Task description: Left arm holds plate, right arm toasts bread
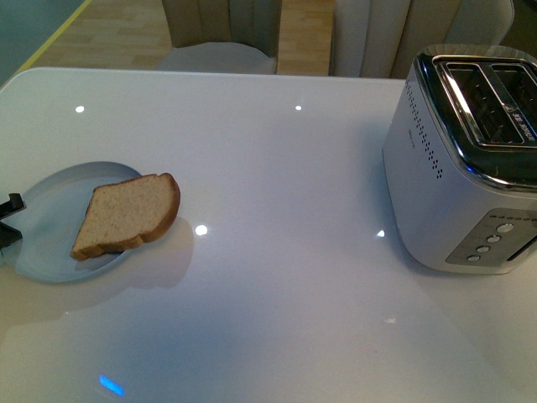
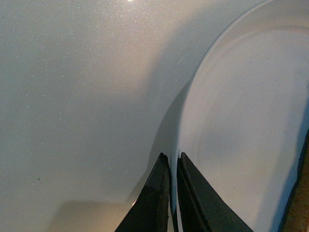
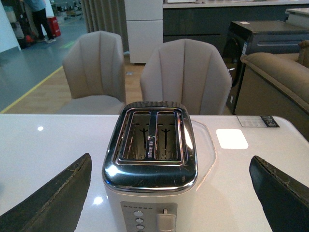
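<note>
- The left gripper, the thing farthest from the toaster, is pinched closed on the rim of the plate. The left wrist view shows its dark fingers with the thin edge caught between them.
- The plate rests on the white table, well apart from the toaster. It looks stiff, smooth and probably slippery, so a narrow rim grip may let it tilt or slide.
- The bread lies flat on the plate, its rounded crust end overhanging the rim on the side towards the toaster. It appears light, soft and easily crushed. The overhanging crust looks like the firmest place for a gentle pinch across its thickness.
- The toaster stands with both slots empty and facing up.
- The right gripper hovers at the toaster's control end, spread wide and holding nothing, well apart from the bread.
</note>
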You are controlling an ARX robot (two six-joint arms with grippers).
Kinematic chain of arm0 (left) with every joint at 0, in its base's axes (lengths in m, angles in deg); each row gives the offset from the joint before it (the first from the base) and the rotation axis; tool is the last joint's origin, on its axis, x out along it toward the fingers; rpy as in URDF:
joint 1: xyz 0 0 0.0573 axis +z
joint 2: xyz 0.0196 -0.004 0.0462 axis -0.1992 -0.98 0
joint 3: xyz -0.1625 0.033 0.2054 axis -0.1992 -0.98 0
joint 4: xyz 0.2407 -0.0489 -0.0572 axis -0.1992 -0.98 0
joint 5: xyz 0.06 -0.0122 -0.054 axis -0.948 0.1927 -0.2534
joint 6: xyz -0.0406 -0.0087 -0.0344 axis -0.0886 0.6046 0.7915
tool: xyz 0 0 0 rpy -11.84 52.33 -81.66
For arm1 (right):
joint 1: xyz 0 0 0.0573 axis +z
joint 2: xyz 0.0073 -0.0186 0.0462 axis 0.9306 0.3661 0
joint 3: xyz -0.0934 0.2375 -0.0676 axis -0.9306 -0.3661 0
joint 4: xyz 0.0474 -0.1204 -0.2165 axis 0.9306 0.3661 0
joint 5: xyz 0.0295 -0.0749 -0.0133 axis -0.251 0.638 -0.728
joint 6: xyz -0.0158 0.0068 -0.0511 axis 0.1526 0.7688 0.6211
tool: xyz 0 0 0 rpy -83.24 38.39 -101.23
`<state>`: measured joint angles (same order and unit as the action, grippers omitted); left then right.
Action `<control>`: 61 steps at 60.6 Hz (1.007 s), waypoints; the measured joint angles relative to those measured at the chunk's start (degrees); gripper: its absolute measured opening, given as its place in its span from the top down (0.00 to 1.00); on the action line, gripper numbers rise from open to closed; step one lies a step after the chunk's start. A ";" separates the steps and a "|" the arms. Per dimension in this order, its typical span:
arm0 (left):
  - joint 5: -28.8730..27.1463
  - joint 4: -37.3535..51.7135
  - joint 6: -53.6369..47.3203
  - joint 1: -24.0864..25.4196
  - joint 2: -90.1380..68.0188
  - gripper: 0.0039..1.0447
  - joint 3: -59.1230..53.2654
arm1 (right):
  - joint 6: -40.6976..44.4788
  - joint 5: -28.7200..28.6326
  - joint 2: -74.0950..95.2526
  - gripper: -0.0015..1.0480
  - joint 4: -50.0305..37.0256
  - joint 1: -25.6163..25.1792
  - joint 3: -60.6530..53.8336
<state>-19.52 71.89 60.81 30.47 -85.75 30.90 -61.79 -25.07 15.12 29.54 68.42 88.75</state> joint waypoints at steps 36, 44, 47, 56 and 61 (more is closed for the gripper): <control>8.39 -0.28 6.51 8.87 15.47 0.98 -12.41 | 0.00 0.02 0.00 0.08 0.00 0.00 0.00; 11.04 -3.85 8.31 8.85 22.51 0.98 -13.84 | 0.02 0.00 0.00 0.08 0.00 0.00 0.00; 11.43 -5.27 8.90 8.55 24.92 0.98 -14.16 | 0.00 0.02 0.00 0.08 0.00 0.00 0.00; 12.09 -10.05 10.64 5.75 33.75 0.98 -15.19 | 0.02 0.00 0.00 0.08 0.00 0.00 0.00; 12.09 -12.24 11.96 3.45 37.68 0.98 -15.37 | 0.02 0.00 0.00 0.08 0.00 0.00 0.00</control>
<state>-7.43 59.65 72.76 33.93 -48.07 15.54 -61.77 -25.07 15.12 29.54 68.42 88.75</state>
